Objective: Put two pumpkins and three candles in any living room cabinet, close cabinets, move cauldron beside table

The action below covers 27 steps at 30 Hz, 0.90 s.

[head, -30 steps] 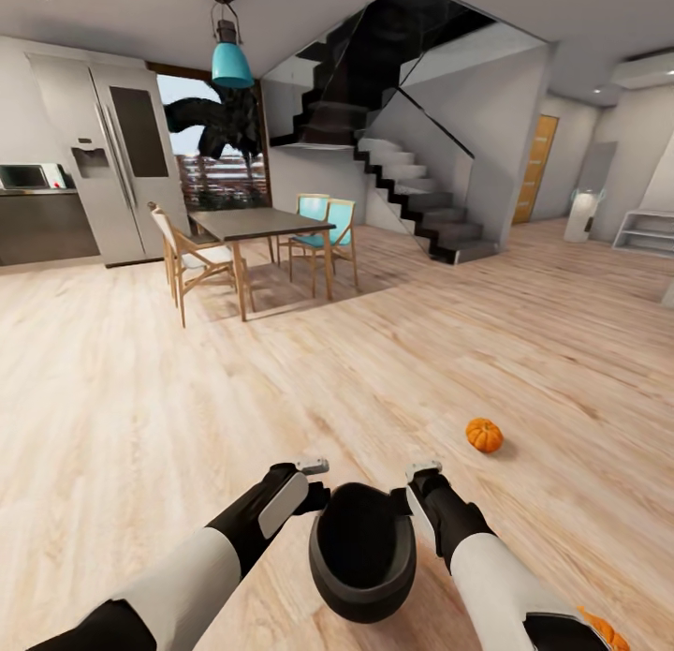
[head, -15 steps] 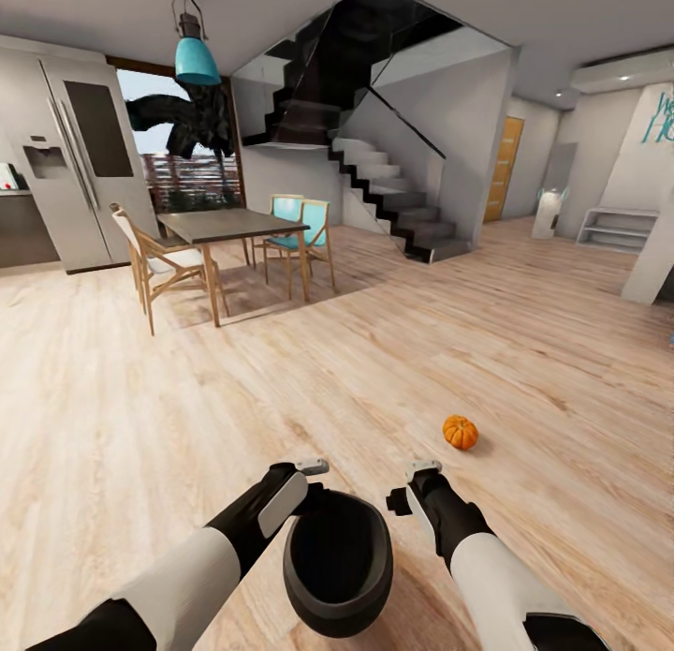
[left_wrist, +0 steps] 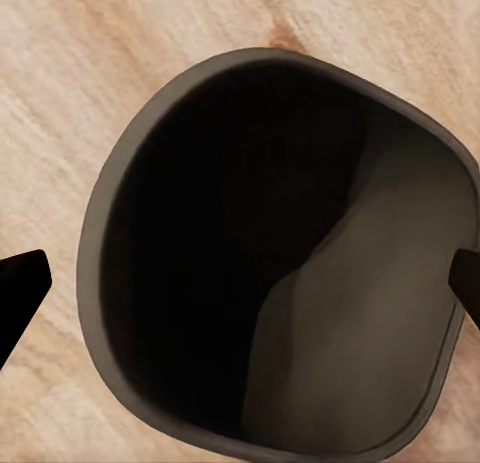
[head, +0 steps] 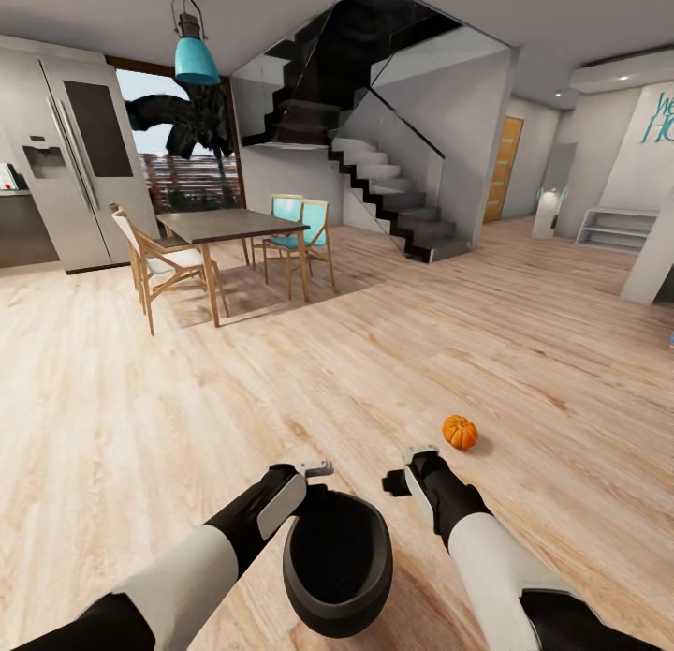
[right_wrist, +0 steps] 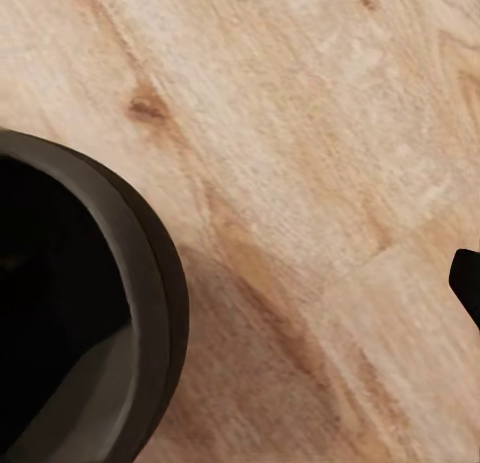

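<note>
The black cauldron (head: pixel 337 562) sits low between my two forearms, its dark mouth facing up; whether it rests on the floor I cannot tell. In the left wrist view my left gripper (left_wrist: pixel 240 283) hangs open above the cauldron (left_wrist: pixel 270 253), one fingertip (left_wrist: pixel 20 288) showing at each side of the rim. In the head view that left gripper (head: pixel 316 487) is at the pot's far rim. My right gripper (head: pixel 399 482) is open and apart from the cauldron (right_wrist: pixel 70 313), over bare floor. One orange pumpkin (head: pixel 460 432) lies on the floor just beyond my right hand. Candles and cabinet are out of view.
A dining table (head: pixel 229 225) with chairs stands at the back left, beside a fridge (head: pixel 70 164). A staircase (head: pixel 393 192) rises at the back centre. Low white shelves (head: pixel 618 229) and a pillar (head: pixel 655 258) stand at the right. Wood floor (head: pixel 309 370) stretches ahead.
The camera swung, shifting the whole room leftward. The cauldron shifted left in view with the room. My right gripper has come off the pot's side and stands apart.
</note>
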Motion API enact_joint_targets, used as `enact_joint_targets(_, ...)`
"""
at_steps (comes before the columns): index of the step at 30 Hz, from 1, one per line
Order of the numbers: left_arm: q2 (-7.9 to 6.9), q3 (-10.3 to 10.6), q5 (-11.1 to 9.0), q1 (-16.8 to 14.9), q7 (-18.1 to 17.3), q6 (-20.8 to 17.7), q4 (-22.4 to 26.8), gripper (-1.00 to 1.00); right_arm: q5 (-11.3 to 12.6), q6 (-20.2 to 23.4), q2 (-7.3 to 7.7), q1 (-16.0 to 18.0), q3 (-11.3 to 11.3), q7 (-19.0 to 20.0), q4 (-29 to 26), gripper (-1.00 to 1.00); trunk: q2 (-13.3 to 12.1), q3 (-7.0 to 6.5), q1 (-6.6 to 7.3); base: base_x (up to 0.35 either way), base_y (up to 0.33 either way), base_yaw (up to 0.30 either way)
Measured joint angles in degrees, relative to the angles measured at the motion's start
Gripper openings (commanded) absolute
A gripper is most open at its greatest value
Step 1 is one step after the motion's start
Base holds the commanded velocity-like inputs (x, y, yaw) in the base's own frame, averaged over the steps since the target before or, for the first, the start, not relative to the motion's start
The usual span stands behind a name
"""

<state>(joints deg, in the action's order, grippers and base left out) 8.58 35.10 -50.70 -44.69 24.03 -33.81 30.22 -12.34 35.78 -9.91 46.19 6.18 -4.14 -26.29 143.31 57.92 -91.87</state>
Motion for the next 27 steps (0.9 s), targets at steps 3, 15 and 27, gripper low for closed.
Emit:
enact_joint_targets(3, -0.01, 0.11, -0.02, 0.06, -0.20, 0.07, -0.21, 1.00, -0.05, 0.11, -0.01, 0.90, 0.00, 3.29, 0.04, 1.00, 0.00, 0.00, 0.00, 0.000, 0.000, 0.000)
enact_joint_targets(15, -1.03, 0.15, 0.10, 0.15, -0.42, 1.08, -0.33, 1.00, -0.02, 0.11, -0.01, 2.00, -0.19, 6.16, 2.70, 1.00, 0.00, 0.00, 0.01, 0.023, 0.013, 0.000)
enact_joint_targets(27, -1.41, 0.46, -0.01, 0.35, -0.79, 1.35, -0.93, 1.00, -0.44, -0.50, -0.02, 1.28, -0.43, 5.62, 10.07, 1.00, 0.00, 0.00, 0.00, 0.115, 0.081, 0.000)
